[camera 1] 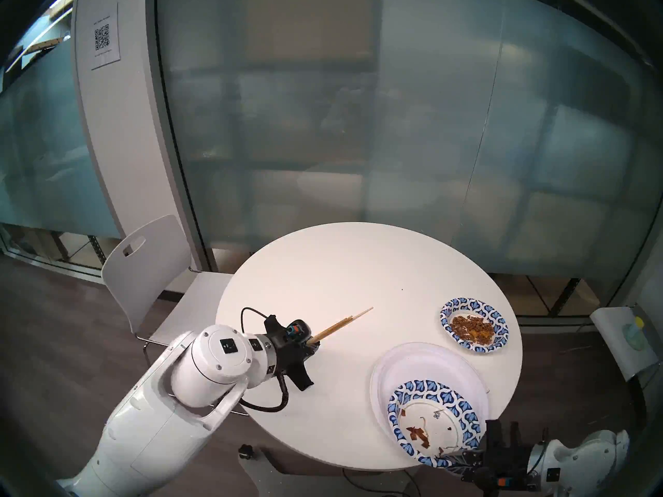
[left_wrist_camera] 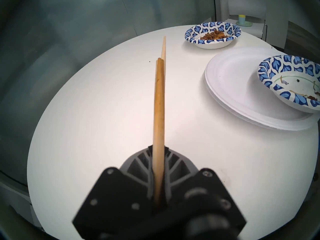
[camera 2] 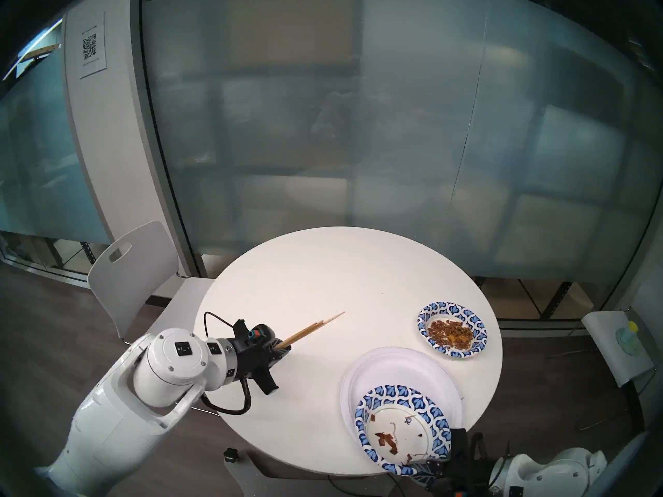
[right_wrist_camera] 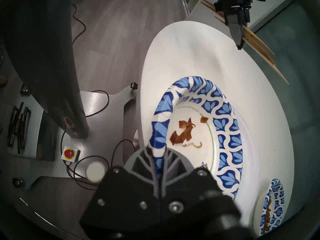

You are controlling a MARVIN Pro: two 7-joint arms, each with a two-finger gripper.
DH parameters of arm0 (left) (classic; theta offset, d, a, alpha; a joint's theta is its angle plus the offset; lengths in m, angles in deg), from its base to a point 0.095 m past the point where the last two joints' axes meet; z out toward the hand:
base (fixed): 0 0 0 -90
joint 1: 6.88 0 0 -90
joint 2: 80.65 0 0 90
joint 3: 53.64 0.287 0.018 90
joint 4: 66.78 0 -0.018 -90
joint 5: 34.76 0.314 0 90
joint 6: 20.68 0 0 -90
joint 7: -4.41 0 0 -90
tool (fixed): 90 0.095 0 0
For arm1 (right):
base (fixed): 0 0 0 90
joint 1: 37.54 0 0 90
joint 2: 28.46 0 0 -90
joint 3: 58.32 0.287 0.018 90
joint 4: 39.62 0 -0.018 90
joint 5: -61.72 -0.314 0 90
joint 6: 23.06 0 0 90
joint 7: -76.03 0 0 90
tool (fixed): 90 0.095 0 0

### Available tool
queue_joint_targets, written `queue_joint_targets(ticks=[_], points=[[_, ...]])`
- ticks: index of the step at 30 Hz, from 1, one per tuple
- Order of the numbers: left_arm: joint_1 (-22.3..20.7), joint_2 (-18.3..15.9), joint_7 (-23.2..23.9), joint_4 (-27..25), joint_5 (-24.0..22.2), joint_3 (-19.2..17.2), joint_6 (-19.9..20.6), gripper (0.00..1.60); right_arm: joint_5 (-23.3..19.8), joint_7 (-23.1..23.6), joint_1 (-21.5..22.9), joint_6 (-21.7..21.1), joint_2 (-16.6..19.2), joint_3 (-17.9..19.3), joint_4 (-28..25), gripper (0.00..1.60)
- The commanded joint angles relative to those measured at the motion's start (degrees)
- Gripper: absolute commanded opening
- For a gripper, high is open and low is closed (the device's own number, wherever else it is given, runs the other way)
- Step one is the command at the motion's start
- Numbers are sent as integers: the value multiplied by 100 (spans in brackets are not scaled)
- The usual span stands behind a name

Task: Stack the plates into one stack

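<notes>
Two large white plates lie stacked at the table's near right. A blue-and-white patterned plate with a few brown scraps rests tilted on them and hangs over the table edge. My right gripper is shut on its near rim; the right wrist view shows the rim pinched between the fingers. A second patterned plate, full of brown food bits, sits apart behind them. My left gripper hovers over the table's left side, shut on several wooden chopsticks that point toward the middle.
The round white table stands against a frosted glass wall. A white chair is at its far left, and another seat with a small cup at the right. A red stop button and cables lie on the base below.
</notes>
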Motion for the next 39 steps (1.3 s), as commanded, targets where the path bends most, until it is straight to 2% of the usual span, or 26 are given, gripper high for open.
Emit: queue_joint_targets(ticks=[1,5,17,32,33,34,37,39], points=[[38,-3,-3,-108,-37,-43,-54,0,198,16,217,41,162,-97,37,0],[56,-14,-17,-110,-63,-84,-54,0,236,-92,547,-12,270,-100,173,0],[28,-21,-17,-39,-142,-201,-59,0,113,154,1046,-331,534,-72,328,0],[-8,-35,-12,19,-160,-175,-71,0,76,349,1269,-472,648,-120,758,0],[-9,-34,-13,20,-161,-172,-72,0,82,362,1278,-482,655,-123,765,48],[-9,-33,-14,21,-161,-171,-73,0,78,364,1286,-482,658,-122,774,53],[-8,-33,-17,15,-165,-171,-65,0,43,393,1311,-493,683,-92,766,51],[-12,-33,-21,12,-162,-170,-59,0,7,430,1314,-517,693,-67,720,60]])
